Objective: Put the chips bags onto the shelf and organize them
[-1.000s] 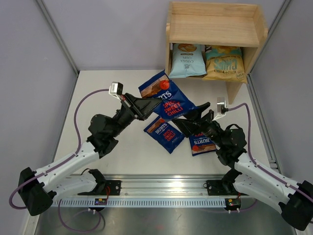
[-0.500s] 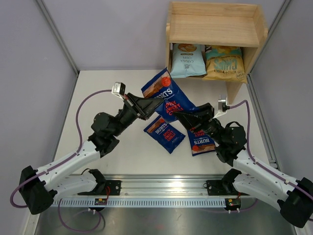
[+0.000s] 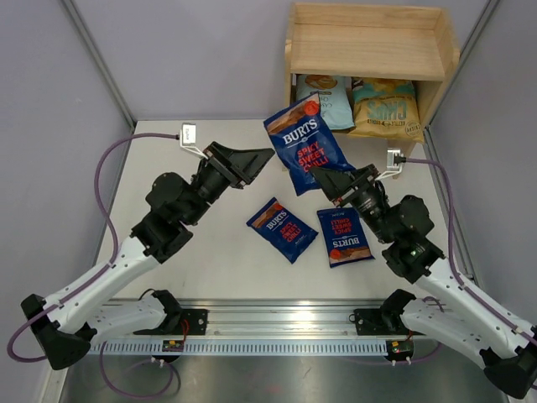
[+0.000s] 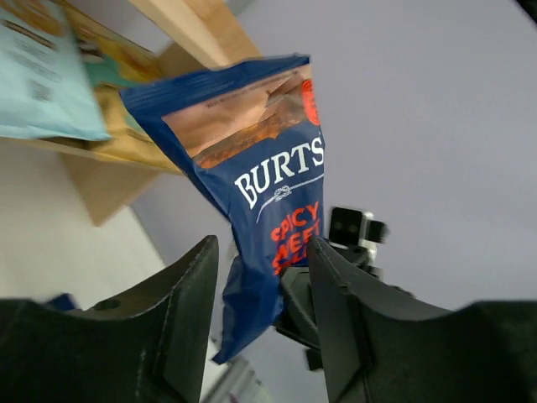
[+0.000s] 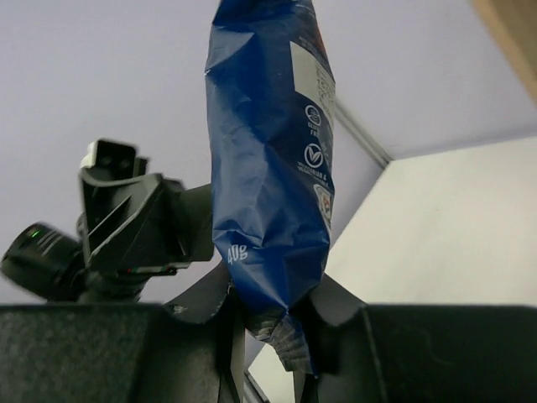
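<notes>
Dark-blue Burts bag — red and white lettering

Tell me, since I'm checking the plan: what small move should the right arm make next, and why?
Probably carry the big blue bag toward the shelf. The right gripper has its jaws shut on the bag's bottom edge, the left gripper is open and apart from it, and the bag is short of the shelf.

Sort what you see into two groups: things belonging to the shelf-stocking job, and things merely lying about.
Job: shelf; light blue bag and yellow bag on its lower tier; large Burts bag in the right hand; slanted small Burts bag and straighter small Burts bag on the table.
Just there: purple cables; metal rail.
</notes>
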